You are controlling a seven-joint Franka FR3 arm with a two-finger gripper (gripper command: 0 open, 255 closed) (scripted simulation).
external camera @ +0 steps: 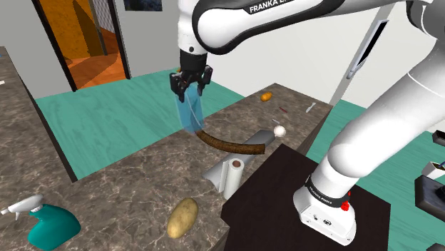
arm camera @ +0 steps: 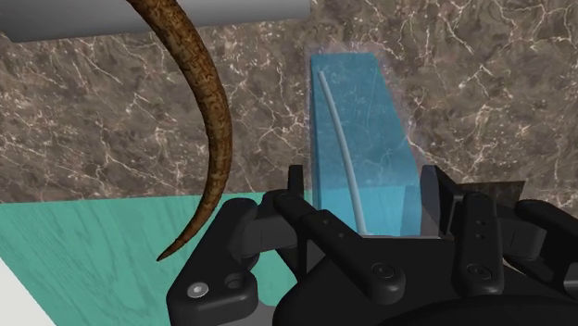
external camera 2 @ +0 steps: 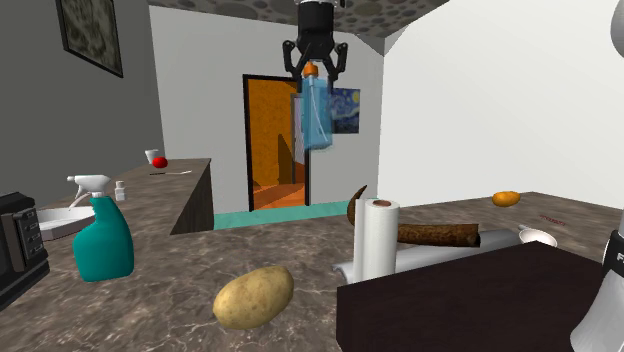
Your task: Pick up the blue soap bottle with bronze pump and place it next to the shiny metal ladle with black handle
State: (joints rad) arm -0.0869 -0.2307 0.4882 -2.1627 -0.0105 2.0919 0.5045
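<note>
1. The blue soap bottle (external camera 2: 316,115) hangs in the air, clear of the table (external camera: 128,192). The jaws are clamped on its neck at the orange-bronze pump (external camera 2: 311,68), and its translucent body dangles below them.
2. The bottle is above and just beside the tip of a curved horn. That horn renders brown and rough. In the wrist view it sweeps past 1 side of the bottle, with bare marbled table underneath.
3. Judged from this, the grasp and the lift are done, and the carry toward the ladle still has a good way to go.
4. What seems left is to carry the bottle on, lower it and stand it upright on the table beside the ladle without knocking the handle. Then the jaws must open and back away.
5. Other things lie around the horn. A paper towel roll (external camera: 232,175) stands just beside it and a potato (external camera: 182,217) lies farther off. A teal spray bottle (external camera: 50,224) is well apart, and a small orange thing (external camera: 265,96) lies beyond the horn.
</note>
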